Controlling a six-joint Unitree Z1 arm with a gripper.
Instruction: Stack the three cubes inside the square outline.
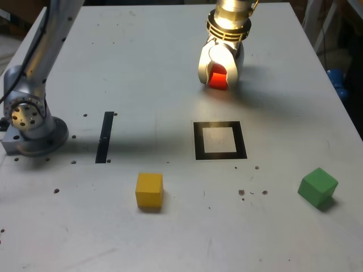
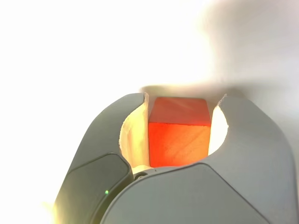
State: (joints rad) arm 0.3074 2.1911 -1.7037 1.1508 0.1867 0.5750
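Observation:
Down on the table at the far side, my gripper is shut on the red cube. In the wrist view the red cube fills the gap of the gripper, with both jaws against its sides. The square outline, a thick black frame with a white centre, lies nearer the camera than the gripper and holds nothing. On the near side, toward the exterior view's left, rests the yellow cube. The green cube sits turned at an angle near the exterior view's right edge.
A thin black strip lies on the table to the exterior view's left of the outline. The arm's metal base stands at the left edge. Small dark specks dot the white tabletop.

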